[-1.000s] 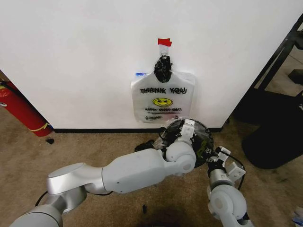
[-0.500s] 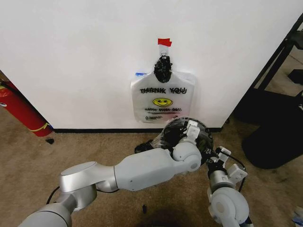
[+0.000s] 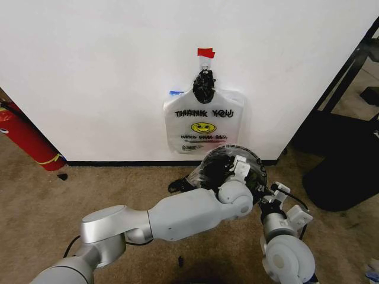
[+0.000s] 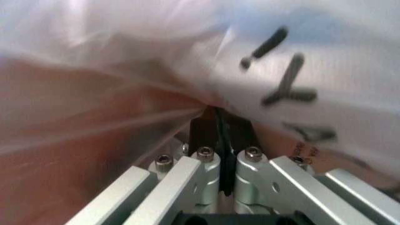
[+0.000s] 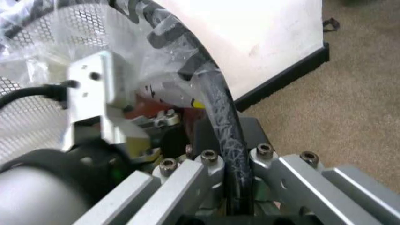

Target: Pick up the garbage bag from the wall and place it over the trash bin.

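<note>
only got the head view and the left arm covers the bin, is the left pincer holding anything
observer: yes, the left pincer is shut on a fold of the printed bag.
operator: ok and the right one
observer: the right pincer is shut on the rim of the bin, with clear plastic lying over that rim.
operator: how close are the two arms down there
observer: very close: the left wrist sits right beside the right pincer, against the bin's mesh wall.
</note>
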Available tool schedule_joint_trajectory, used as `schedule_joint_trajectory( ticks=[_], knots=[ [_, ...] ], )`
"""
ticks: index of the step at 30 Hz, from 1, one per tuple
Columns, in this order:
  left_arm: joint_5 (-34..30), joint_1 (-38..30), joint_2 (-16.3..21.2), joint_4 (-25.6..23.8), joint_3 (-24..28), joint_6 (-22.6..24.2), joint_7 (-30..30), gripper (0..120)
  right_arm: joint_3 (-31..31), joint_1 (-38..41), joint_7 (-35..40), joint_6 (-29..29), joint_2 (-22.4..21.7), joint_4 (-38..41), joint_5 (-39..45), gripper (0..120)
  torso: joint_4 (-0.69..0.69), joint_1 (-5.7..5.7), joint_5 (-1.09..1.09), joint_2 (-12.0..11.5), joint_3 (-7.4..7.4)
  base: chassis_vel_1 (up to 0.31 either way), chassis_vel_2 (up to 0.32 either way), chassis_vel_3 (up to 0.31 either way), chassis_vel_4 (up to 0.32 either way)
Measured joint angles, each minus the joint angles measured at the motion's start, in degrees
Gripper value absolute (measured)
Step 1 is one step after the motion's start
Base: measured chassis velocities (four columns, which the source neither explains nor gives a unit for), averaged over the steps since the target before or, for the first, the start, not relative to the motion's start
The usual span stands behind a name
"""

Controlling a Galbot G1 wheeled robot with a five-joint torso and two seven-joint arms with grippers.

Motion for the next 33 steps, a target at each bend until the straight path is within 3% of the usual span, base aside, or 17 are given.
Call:
schedule_joint_trajectory(
  ticks=[10,23,33],
  knots=[
    [0.3,0.0,-0.8,3.0,0.1,0.2,1.3,0,-0.3,-1.0,-1.0,-0.1,-0.5,1.6,-0.7,0,0.00,0.00,0.00,0.0,0.00,0.000,0.000,0.000,0.000],
    [0.1,0.3,0.2,3.1,0.5,0.3,1.4,0,-0.5,-1.1,-1.3,-0.2,-1.1,2.2,-0.4,0,0.00,0.00,0.00,0.0,0.00,0.000,0.000,0.000,0.000],
    [-3.4,1.1,7.4,-14.1,2.7,1.3,-1.6,0,0.6,1.6,0.7,-0.7,-0.8,-2.1,4.2,0,0.00,0.00,-0.01,0.0,0.00,0.000,0.000,0.000,0.000]
  ],
)
